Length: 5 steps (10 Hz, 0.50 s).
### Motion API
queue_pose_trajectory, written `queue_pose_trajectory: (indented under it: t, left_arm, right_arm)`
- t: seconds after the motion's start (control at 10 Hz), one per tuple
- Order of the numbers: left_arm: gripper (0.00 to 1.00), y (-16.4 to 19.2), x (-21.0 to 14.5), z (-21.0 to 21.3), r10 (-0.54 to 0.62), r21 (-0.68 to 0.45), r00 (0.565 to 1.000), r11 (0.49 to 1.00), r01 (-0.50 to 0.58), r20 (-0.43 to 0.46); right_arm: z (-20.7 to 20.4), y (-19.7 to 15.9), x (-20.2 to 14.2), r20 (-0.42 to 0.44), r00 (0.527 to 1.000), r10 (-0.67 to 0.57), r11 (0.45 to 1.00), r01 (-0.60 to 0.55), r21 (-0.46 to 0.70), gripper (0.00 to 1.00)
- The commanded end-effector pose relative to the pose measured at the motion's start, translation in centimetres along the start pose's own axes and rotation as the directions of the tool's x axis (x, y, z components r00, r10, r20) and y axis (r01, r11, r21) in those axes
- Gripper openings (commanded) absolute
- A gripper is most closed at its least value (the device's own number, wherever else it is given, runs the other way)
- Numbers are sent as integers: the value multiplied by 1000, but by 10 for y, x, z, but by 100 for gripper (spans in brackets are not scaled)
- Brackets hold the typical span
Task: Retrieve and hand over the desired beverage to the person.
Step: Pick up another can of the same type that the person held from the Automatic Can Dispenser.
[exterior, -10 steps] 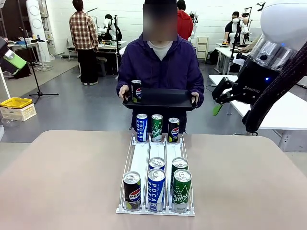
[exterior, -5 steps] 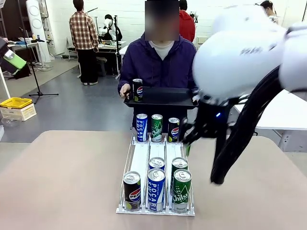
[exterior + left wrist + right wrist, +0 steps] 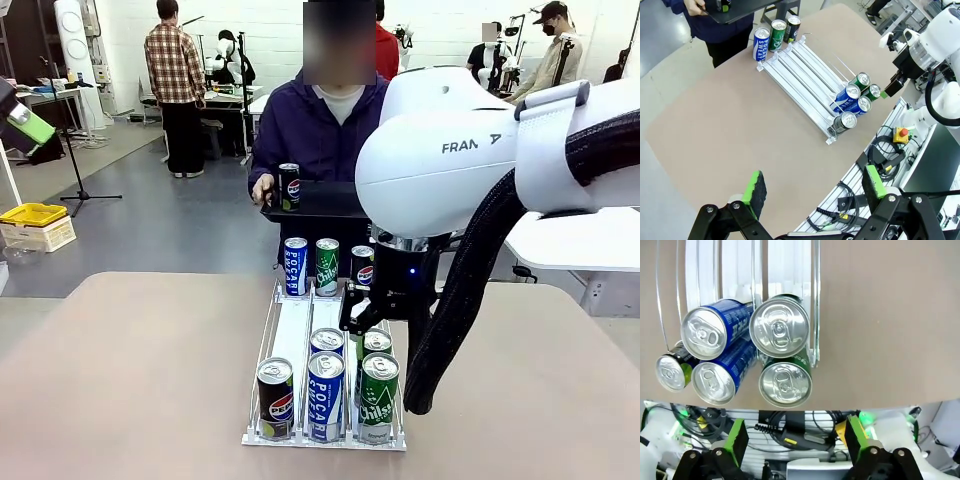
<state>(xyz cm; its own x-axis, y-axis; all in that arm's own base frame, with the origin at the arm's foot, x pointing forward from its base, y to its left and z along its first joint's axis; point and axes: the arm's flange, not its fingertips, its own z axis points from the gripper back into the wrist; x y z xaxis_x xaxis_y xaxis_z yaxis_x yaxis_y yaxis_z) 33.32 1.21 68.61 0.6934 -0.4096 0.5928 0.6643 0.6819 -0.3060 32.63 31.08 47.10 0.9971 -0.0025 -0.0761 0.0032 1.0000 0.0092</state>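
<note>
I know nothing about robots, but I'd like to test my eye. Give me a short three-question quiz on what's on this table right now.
1. True or false: the right gripper is shut on a green can.
2. How many cans stand at the near end of the white rack?
3. What stands on the black tray that the person holds? A) a Pepsi can B) a green can C) nothing

Key:
1. False. Its jaws are open above the cans.
2. Five.
3. A, the Pepsi can.
</note>
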Motion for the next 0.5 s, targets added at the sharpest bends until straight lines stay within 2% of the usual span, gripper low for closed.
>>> queue_pose_trajectory:
  t: [0.0,0.1,0.4]
  left_arm:
    - [100,-1,-3,1,5,6,1000,1000,-5,-9]
    - [100,-1,-3,1,5,6,1000,1000,-5,-9]
    - [100,-1,-3,1,5,6,1000,1000,-5,-9]
  right_arm:
    - [-2,4,6,11,1000,9,999,-10,41,100]
    - [0,0,0,0,1000,0,1000,0,0,100]
    - [0,0,0,0,1000,0,1000,0,0,100]
